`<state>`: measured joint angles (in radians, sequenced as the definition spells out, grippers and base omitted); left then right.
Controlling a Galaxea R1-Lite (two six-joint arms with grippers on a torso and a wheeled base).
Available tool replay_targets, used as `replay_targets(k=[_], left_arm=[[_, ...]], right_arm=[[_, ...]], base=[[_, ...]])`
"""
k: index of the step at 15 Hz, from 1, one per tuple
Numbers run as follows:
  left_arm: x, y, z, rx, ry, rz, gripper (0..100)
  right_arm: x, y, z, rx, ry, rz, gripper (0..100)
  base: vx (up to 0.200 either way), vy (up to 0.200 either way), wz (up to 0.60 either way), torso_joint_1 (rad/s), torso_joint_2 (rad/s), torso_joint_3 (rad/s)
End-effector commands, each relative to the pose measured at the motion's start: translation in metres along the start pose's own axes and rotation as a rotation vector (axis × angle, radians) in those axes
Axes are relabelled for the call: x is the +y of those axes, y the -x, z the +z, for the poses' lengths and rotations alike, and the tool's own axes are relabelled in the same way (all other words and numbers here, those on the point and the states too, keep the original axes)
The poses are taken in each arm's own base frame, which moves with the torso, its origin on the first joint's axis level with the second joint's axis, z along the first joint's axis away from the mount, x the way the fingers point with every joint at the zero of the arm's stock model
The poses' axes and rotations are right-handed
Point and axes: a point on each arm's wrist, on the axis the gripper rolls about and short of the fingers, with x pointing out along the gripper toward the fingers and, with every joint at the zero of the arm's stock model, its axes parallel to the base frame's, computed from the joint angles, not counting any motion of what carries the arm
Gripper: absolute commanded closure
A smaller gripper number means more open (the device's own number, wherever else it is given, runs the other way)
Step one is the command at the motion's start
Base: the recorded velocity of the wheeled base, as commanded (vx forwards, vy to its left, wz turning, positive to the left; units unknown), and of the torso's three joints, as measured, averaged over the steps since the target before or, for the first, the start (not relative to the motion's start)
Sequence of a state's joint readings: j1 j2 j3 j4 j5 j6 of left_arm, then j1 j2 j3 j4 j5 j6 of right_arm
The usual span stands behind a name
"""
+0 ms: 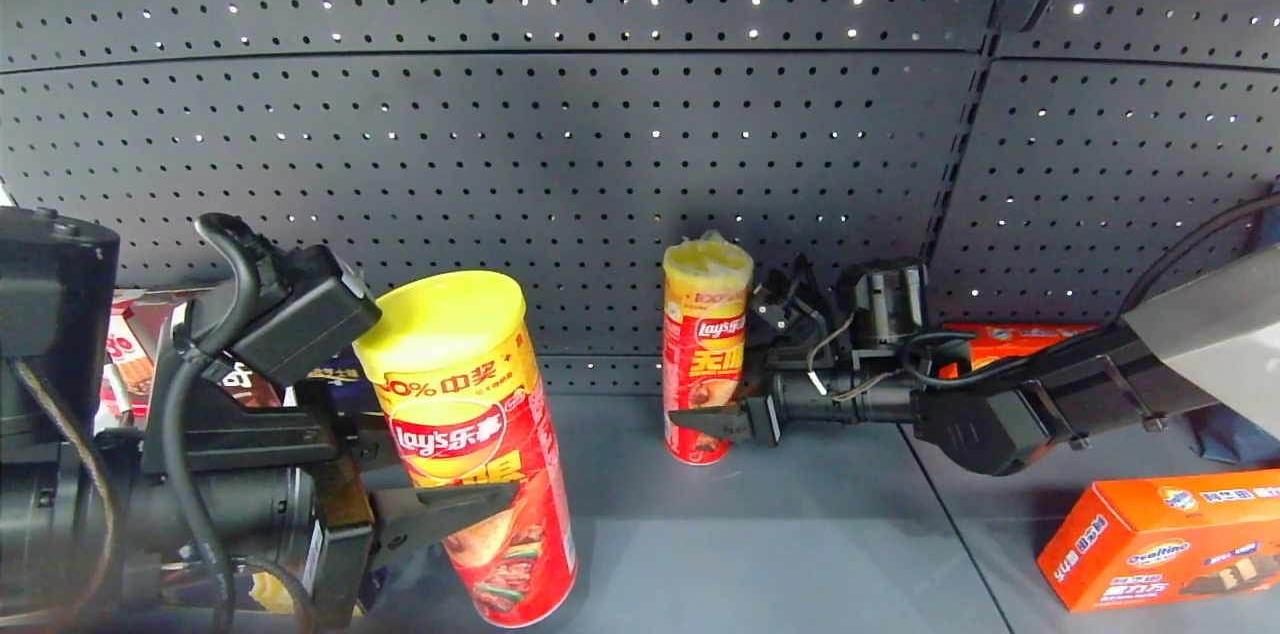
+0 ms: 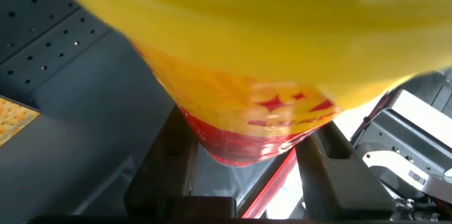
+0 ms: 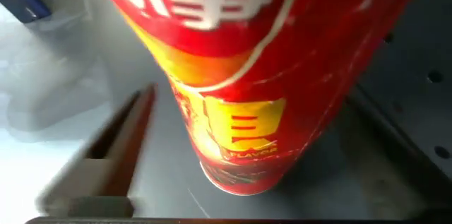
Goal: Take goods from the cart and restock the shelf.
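**shelfbot_fan:** How will those chip tubes handle for the robot?

**gripnerd:** Probably light. Stiff cardboard, slick wrap, thin lid, so it should take them mid-body with a gentle squeeze. The left fingers (image 1: 440,509) are clamped low on the near can (image 1: 470,394), which is slightly tilted at the shelf's (image 1: 800,534) front left.

**shelfbot_fan:** And the other one?

**gripnerd:** The far can (image 1: 705,344) stands upright by the back edge, near the pegboard (image 1: 600,164). The right fingers (image 1: 710,422) straddle it wide, one clearly off it. The deck looks like smooth metal, and an orange box (image 1: 1170,539) sits front right.
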<state>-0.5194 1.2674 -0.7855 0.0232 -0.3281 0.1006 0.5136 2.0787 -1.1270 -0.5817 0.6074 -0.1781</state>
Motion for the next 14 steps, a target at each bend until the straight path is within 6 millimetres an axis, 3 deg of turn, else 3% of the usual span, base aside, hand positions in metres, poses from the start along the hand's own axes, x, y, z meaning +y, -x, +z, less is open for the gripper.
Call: replay_targets(k=[1, 8, 9, 14], left_arm=[[0.000, 0.000, 0.000, 0.001, 0.000, 0.000, 100], [0.000, 0.000, -0.002, 0.004, 0.003, 0.000, 100], [0.000, 0.000, -0.002, 0.005, 0.002, 0.000, 100], [0.000, 0.000, -0.002, 0.004, 0.000, 0.000, 100]], right_arm=[[0.001, -0.002, -0.002, 0.006, -0.002, -0.002, 100], [0.012, 0.005, 0.000, 0.013, -0.004, 0.007, 100], [0.023, 0.017, 0.005, 0.018, -0.001, -0.014, 100], [0.058, 0.038, 0.007, 0.010, 0.024, -0.085, 100]], base=[[0.000, 0.000, 0.00, 0.000, 0.00, 0.000], [0.000, 0.000, 0.00, 0.000, 0.00, 0.000], [0.000, 0.000, 0.00, 0.000, 0.00, 0.000], [0.000, 0.000, 0.00, 0.000, 0.00, 0.000]])
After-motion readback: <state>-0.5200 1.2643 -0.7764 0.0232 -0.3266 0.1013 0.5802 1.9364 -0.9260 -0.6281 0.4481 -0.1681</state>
